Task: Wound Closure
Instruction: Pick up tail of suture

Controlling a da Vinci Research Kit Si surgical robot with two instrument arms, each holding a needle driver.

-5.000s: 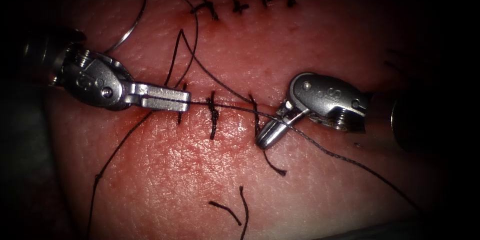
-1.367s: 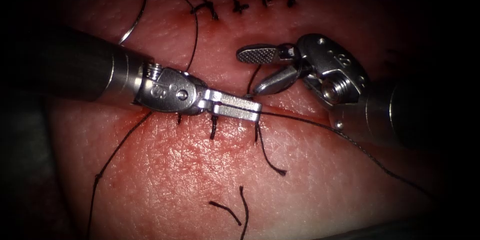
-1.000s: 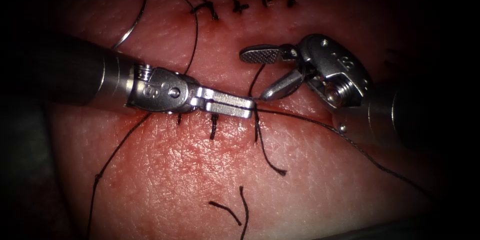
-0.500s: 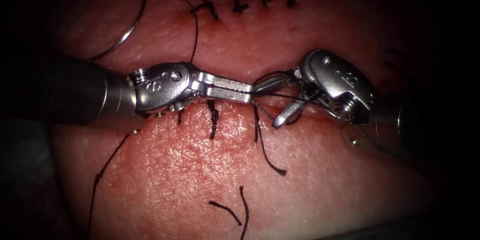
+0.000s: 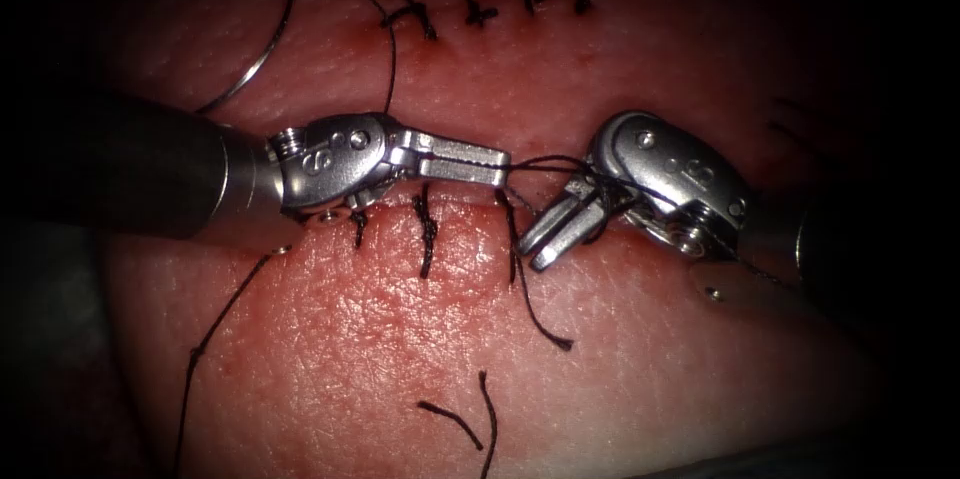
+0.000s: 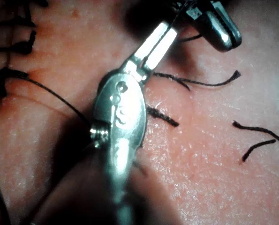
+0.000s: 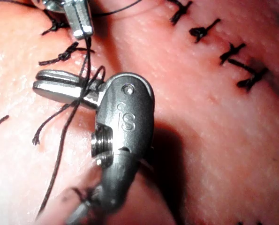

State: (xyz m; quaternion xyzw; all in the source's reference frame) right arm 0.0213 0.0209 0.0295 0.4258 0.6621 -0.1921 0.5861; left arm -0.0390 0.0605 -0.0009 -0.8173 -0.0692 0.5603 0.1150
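Endoscope view: my left gripper [image 5: 495, 161], flat steel jaws pressed together, pinches the black braided thread [image 5: 545, 161] over the cut [image 5: 470, 201] in the glistening pebbled tissue [image 5: 400, 339]. The thin curved needle [image 5: 245, 79] lies loose upper left.

Left wrist view: same pinch [image 6: 169, 29].

Right wrist view: my right gripper [image 7: 38, 84], rounded jaws slightly apart, has thread [image 7: 85, 70] looped around it.

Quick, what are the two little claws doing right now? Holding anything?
Left tool: shut on the thread.
Right tool: jaws close together, thread looped around them; cannot tell whether they grip anything.
Needle: lying free on the tissue.
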